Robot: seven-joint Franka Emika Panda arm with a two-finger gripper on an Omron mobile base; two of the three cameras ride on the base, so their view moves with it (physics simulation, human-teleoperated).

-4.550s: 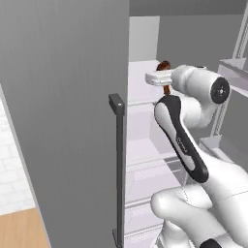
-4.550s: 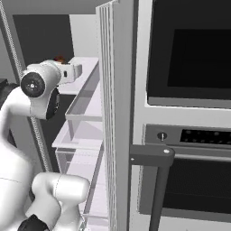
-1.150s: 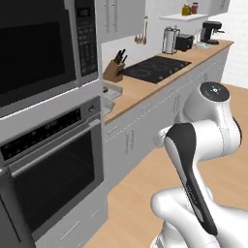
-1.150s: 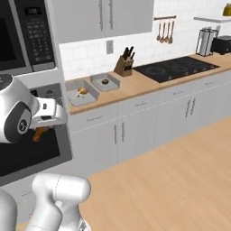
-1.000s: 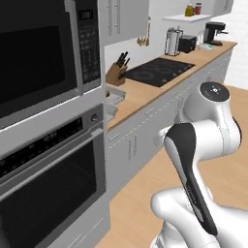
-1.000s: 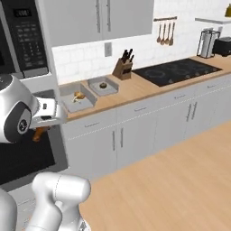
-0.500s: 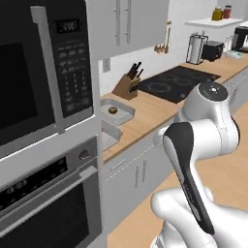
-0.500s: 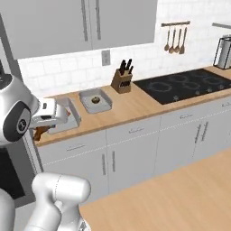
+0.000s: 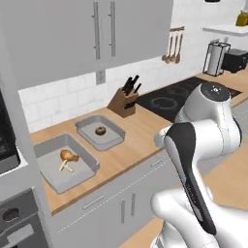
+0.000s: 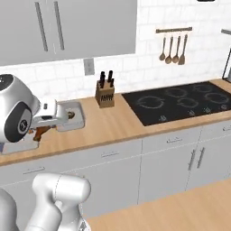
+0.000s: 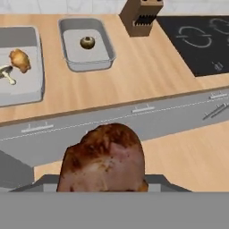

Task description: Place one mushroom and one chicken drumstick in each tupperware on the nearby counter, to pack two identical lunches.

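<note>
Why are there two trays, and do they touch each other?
Apart. In the left base view a strip of bare counter separates the left tupperware from the right tupperware. One per lunch.

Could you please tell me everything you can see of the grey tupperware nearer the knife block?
The grey shallow rectangular tupperware nearer the knife block has rounded corners and a flared rim, and looks like smooth plastic or metal. It lies flat and open on the light-brown wooden counter, between the brown wooden knife block and the second, matching tupperware, touching neither. Inside it rests a single small brown mushroom, near the middle of its floor.
</note>
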